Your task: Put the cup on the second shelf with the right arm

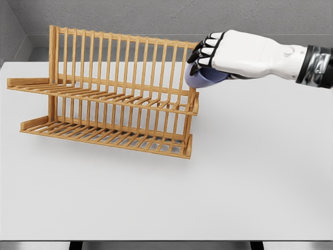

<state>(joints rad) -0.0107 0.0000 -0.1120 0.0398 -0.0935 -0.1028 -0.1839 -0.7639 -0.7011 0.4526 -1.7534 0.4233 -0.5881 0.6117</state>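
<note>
Grey walls back the white bench (pixel 250 172). I've got my right hand (pixel 244 52), fingers (pixel 200 56) clamped on the cup (pixel 204 78), carrying it just beside the rack's (pixel 112 99) right end, above its upper shelf. Next I'd judge: ease leftward, lower, release.

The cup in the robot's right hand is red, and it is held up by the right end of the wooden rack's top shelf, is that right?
Not quite: the cup is pale blue-purple, not red. The rest holds. The head view shows the right hand gripping it beside the right end of the rack, level with its top shelf.
</note>
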